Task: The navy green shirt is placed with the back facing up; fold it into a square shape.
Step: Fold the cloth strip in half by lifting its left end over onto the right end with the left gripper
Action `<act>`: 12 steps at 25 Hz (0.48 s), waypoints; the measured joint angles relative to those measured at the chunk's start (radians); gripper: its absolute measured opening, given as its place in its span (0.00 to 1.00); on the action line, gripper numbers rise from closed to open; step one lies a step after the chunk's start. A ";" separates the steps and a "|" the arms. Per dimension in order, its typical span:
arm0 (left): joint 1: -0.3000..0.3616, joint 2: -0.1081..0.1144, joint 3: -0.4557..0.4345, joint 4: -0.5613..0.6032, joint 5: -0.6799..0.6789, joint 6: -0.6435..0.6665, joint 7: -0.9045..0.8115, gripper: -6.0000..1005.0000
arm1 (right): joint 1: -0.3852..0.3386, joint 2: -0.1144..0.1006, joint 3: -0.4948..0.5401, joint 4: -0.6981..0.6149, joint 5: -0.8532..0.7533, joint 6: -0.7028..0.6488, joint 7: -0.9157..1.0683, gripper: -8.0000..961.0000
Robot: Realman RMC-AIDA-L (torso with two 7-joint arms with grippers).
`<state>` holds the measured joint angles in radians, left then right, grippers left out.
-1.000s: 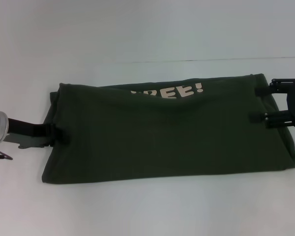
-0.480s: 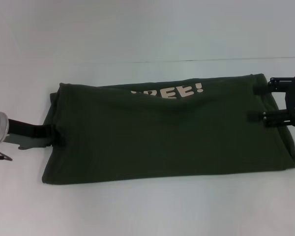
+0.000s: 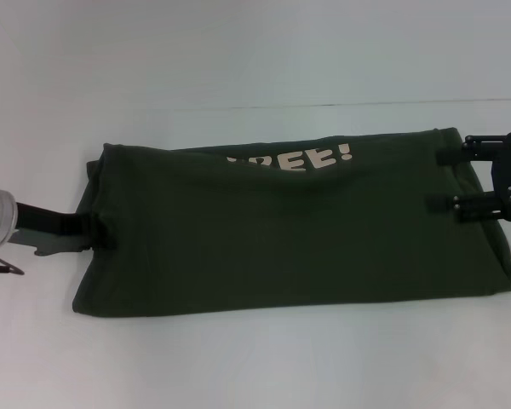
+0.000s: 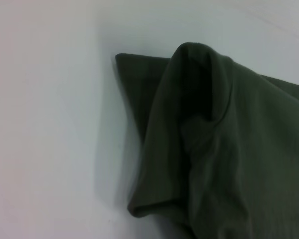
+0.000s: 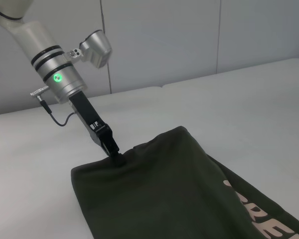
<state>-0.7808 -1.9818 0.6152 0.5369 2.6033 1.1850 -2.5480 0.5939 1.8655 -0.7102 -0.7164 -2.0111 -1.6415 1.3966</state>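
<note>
The left gripper (image 3: pixel 102 232) pinches the left edge of the navy green shirt (image 3: pixel 289 234), which lies folded lengthwise on the white table (image 3: pixel 255 366). At its right edge, the right gripper (image 3: pixel 453 181) is spread open.

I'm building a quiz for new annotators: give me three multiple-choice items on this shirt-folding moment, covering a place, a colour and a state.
1. Where is the cream lettering?
A. near the shirt's far edge
B. near its close edge
C. on a sleeve

2. What colour is the shirt?
A. red
B. dark olive green
C. white

3. The right hand is:
A. open
B. shut on the shirt
C. out of view

Key: 1 A, the lettering lies near the far fold of the shirt; 2 B, so all views; 3 A, the right hand has its fingers apart at the shirt's end, while the left hand pinches the opposite end.
</note>
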 joint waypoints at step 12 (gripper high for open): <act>-0.003 0.000 0.002 0.000 -0.002 0.002 0.000 0.08 | 0.000 0.001 -0.001 0.000 0.000 0.000 -0.005 0.86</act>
<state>-0.7839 -1.9818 0.6167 0.5368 2.6014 1.1868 -2.5479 0.5936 1.8669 -0.7116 -0.7164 -2.0110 -1.6413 1.3912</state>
